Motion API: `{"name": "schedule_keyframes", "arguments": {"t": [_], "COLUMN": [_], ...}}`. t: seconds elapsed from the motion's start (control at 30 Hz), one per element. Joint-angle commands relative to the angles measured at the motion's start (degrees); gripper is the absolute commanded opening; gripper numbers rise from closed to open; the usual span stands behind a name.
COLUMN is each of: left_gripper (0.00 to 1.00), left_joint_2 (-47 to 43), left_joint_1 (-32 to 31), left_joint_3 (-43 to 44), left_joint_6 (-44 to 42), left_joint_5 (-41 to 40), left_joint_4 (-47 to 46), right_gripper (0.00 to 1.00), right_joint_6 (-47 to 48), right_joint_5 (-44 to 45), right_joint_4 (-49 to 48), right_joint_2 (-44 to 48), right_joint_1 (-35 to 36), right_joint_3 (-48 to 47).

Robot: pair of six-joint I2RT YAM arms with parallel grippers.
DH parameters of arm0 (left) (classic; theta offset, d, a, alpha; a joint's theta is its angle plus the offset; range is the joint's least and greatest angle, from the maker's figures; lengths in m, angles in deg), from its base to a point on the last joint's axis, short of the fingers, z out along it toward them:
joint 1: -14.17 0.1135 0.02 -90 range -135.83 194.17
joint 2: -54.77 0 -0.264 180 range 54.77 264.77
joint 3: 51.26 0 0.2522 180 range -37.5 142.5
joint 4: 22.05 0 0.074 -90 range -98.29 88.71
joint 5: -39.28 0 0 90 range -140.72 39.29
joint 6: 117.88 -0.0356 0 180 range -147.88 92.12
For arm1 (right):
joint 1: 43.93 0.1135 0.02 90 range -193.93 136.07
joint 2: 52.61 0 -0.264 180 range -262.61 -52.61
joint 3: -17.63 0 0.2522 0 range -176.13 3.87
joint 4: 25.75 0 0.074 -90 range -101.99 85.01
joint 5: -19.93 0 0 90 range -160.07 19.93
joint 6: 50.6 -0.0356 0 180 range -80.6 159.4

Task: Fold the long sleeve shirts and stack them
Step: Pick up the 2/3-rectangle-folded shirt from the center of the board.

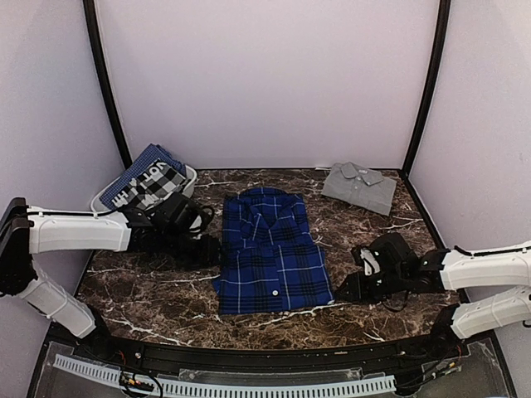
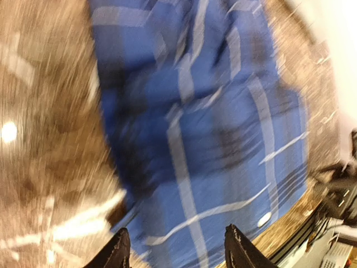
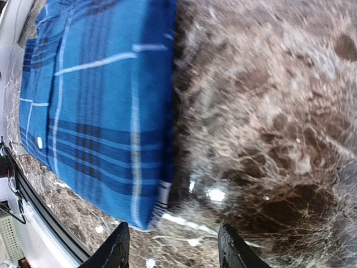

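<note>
Marble-patterned brown desk (image 1: 149, 290) is carrying everything. Plaid shirt (image 1: 270, 257) is lying folded at its middle, collar pointing toward the far wall. Left arm (image 1: 79, 234) is reaching in beside that shirt's left edge and right arm (image 1: 485, 267) is reaching in near its right edge, both pairs of jaws standing released and empty. Basket (image 1: 189, 176) is sitting far left, holding checked cloth. Grey shirt (image 1: 359, 186) is lying folded far right.
</note>
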Motion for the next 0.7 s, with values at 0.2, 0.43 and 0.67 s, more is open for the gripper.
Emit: {"name": "schedule_keyframes", "arguments": {"t": [0.2, 0.43, 0.67], "left_gripper": [0.53, 0.52, 0.49], "left_joint_2": [-10.98, -11.15, -8.51], "left_joint_1": [-0.27, -0.38, -2.28], "left_joint_3": [-22.86, -28.67, -30.76], "left_joint_6": [9.60, 14.36, 15.36], "left_joint_5": [13.59, 17.93, 19.41], "left_joint_4": [-10.35, -19.00, -22.18], "right_gripper": [0.47, 0.45, 0.44], "right_joint_6": [-3.87, -5.94, -8.88], "right_joint_5": [-10.64, -11.82, -12.20], "right_joint_4": [-10.24, -13.62, -18.15], "right_joint_2": [-1.68, -1.24, -0.78], "right_joint_1": [-2.60, -2.77, -3.22], "right_joint_3": [4.71, 7.40, 10.09]}}
